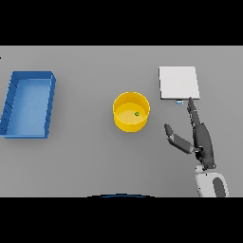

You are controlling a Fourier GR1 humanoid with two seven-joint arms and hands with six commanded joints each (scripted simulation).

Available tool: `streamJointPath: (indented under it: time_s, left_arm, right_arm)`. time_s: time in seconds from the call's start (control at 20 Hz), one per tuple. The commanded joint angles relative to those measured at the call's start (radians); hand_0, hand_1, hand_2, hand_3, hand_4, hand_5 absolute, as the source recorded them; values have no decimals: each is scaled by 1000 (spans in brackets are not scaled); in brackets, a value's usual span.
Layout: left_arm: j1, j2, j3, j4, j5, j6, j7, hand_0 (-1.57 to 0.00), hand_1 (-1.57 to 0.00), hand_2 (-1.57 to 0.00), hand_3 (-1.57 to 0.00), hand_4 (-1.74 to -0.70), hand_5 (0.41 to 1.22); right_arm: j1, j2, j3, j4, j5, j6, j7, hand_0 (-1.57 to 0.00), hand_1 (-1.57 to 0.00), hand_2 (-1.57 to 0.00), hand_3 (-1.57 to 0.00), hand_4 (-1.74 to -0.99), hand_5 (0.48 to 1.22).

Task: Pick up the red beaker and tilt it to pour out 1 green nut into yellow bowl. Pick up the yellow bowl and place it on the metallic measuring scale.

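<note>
My right robot hand (201,137) hangs with fingers apart at four o'clock of the yellow bowl (131,112); it looks light, rigid, slick; I'd pinch its rim.

Matt grey counter (85,161). Smooth, plastic-looking yellow bowl (124,122) at centre; smooth blue tray (9,102) at left, also plastic-looking. Pale, flat-finished scale (178,83) at upper right, more satin white than shiny metal.

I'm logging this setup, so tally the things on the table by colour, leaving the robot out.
Blue: 1, the tray
Yellow: 1, the yellow bowl
Green: 1, the green nut inside the bowl
White or metallic: 1, the measuring scale
Red: 0, no beaker shows
Total: 4
</note>
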Motion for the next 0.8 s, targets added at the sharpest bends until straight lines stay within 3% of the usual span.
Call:
streamJointPath:
  time_s: [0.0,0.2,0.35,0.6,0.75]
  left_arm:
    - [57,19,12,-69,34,37,54,-1571,-1571,-1570,-1451,-1740,1221]
    - [276,70,6,-314,120,176,213,-1571,-1571,-1571,-1450,-1741,1221]
    - [411,101,-8,-440,162,258,267,-1571,-1571,-1571,-1449,-1741,1221]
    - [523,111,-33,-511,209,345,290,-1571,-1571,-1571,-1509,-1741,1221]
    - [535,103,-62,-513,228,364,308,-1571,-1571,-1571,-1539,-1741,1117]
  right_arm:
    - [0,-2,5,4,4,5,-1,1,1,1,1,-1209,620]
    - [-1,-1,21,-9,28,1,15,1,1,1,1,-1206,653]
    - [7,-8,20,-2,25,8,8,1,1,1,1,-1215,664]
    - [13,-10,14,-11,17,8,0,1,1,1,1,-1217,666]
    - [16,-2,29,-19,36,1,9,1,1,1,1,-1207,665]
